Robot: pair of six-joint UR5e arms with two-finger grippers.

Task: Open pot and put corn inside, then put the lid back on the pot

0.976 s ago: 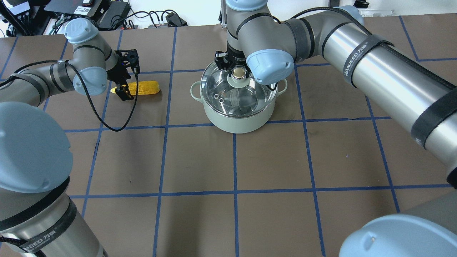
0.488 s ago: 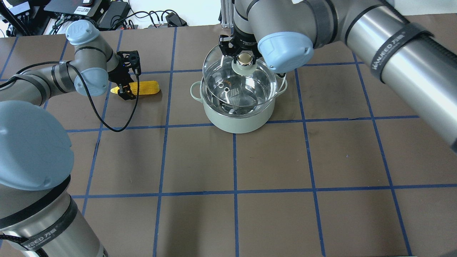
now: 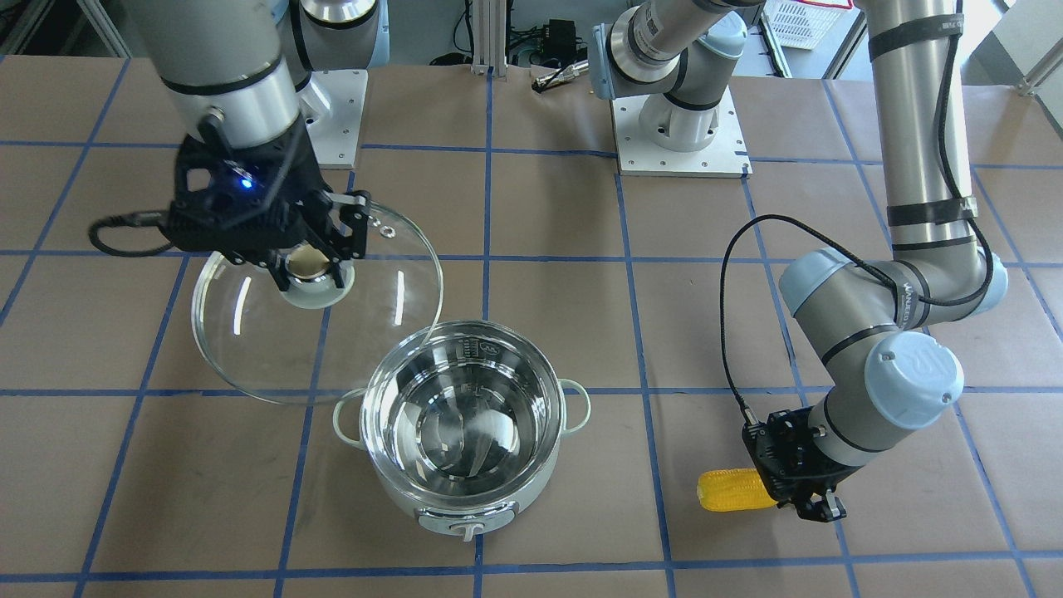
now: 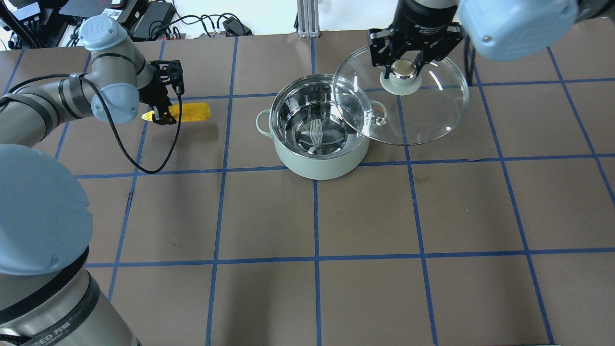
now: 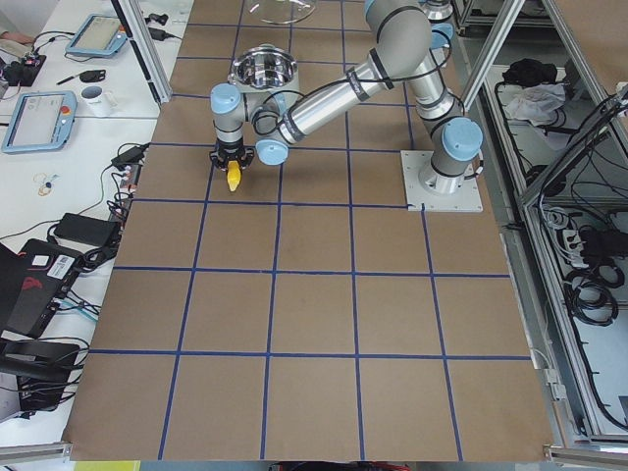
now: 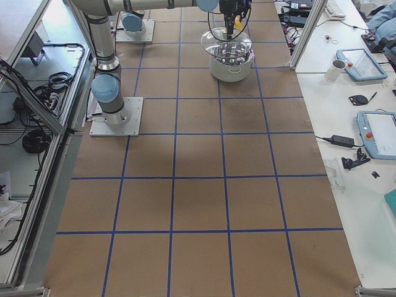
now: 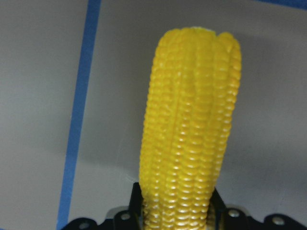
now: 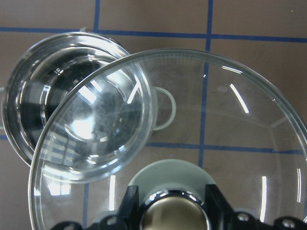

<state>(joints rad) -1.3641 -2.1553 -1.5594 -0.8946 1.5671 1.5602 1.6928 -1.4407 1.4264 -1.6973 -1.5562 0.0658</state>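
Right fingers: I read them clamped on the lid knob; lid held aloft, partly over the pot.
Left fingers: closed on one end of the corn, well apart from pot.
Pot: open, on tabletop.

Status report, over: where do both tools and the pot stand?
Right tool shut on lid, raised off to pot's side. Left tool shut on corn. Pot open, empty; nothing blocking.
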